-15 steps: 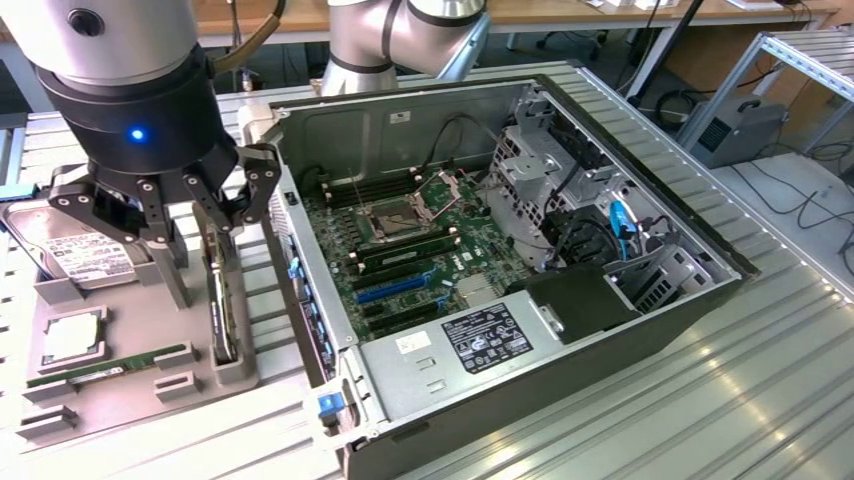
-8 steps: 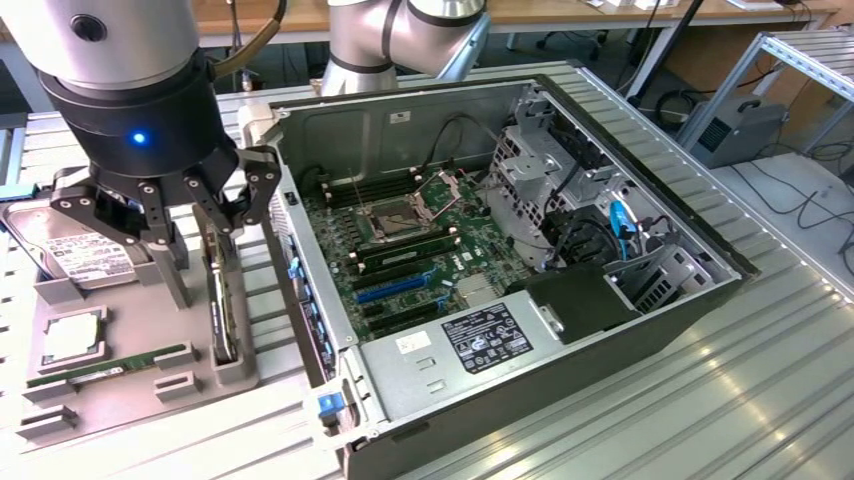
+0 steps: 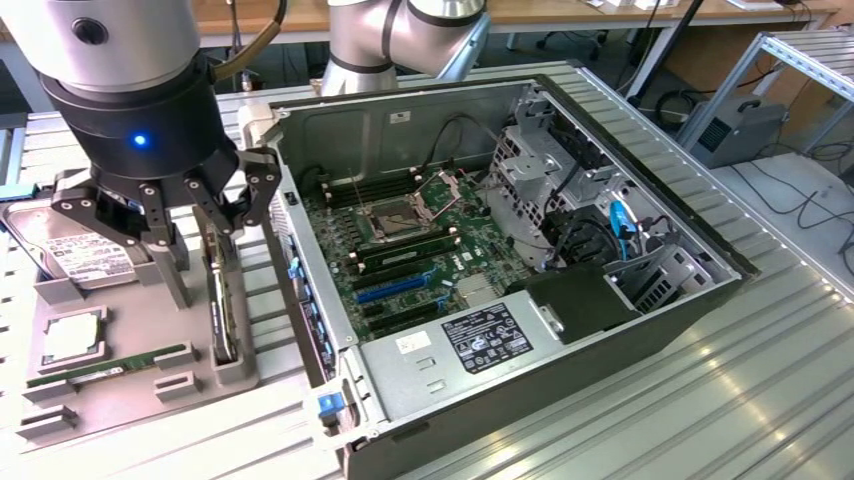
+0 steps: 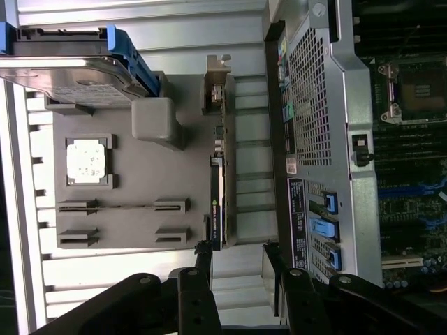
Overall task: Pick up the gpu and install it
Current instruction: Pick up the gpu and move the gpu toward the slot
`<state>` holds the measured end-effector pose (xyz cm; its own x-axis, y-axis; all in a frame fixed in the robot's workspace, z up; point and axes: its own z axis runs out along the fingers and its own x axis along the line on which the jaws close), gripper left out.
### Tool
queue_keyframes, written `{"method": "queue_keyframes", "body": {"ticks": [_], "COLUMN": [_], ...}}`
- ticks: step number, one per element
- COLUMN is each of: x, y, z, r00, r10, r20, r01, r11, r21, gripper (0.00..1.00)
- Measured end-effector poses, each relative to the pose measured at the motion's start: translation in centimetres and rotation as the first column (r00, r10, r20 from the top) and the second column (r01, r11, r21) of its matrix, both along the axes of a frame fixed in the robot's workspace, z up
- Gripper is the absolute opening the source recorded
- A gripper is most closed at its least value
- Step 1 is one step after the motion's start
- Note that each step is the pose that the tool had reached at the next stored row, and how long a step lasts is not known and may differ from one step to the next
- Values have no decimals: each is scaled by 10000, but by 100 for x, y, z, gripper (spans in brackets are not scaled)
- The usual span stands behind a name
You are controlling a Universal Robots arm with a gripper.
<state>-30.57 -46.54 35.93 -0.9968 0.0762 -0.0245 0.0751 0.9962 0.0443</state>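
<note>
fingers spread wide over upright gpu, green logo illegible.

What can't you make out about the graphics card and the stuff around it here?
Thin dark gpu with silvery bracket: edge-on in the wrist view, faces hidden; the open black gripper covers its far end in the exterior view.
Silver hard drive with white label: cut off by the exterior view's left edge.
White power supply label: print too small.

Silver arm, black gripper (blue light)
</note>
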Motion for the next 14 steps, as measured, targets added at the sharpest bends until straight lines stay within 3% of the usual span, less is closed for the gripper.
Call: {"method": "queue_keyframes", "body": {"ticks": [14], "x": [0], "y": [0], "z": [-37], "r00": [10000], "r10": [0], "r20": [0], "r01": [0], "r11": [10000], "r21": [0], "gripper": [42]}}
